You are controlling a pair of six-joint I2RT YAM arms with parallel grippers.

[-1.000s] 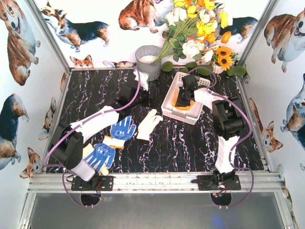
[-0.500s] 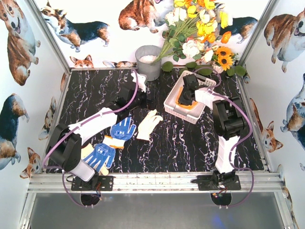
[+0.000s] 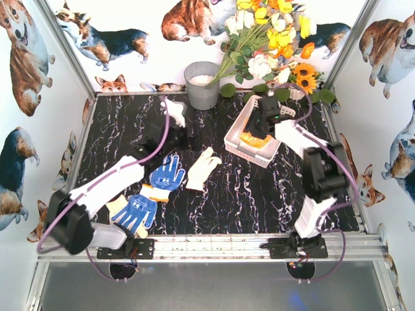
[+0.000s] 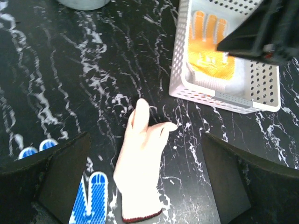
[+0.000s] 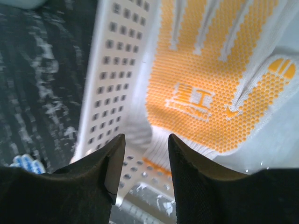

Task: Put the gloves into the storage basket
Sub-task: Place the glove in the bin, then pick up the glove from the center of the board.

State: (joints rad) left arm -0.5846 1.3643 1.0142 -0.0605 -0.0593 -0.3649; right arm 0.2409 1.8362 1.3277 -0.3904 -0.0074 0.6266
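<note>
The white lattice storage basket (image 3: 234, 129) stands at the back right, with a yellow-dotted glove (image 3: 253, 140) lying in it. My right gripper (image 3: 262, 119) hovers over the basket, open and empty. In the right wrist view, the gripper (image 5: 146, 161) is above the glove's (image 5: 210, 84) cuff and the basket wall (image 5: 117, 74). My left gripper (image 3: 175, 136) is wide open and empty, above the table left of the basket. A cream glove (image 3: 202, 168) and two blue gloves (image 3: 167, 173) (image 3: 136, 212) lie flat on the table. In the left wrist view the cream glove (image 4: 140, 158) lies below the gripper (image 4: 145, 154).
A grey metal bucket (image 3: 202, 84) stands at the back, left of the basket. A bunch of artificial flowers (image 3: 272, 45) leans over the back right corner. Walls close in the black marbled table (image 3: 259, 194) on three sides.
My right gripper has risen and moved toward the basket's far end, leaving the yellow glove inside. My left gripper has pulled back to the left, away from the basket.
</note>
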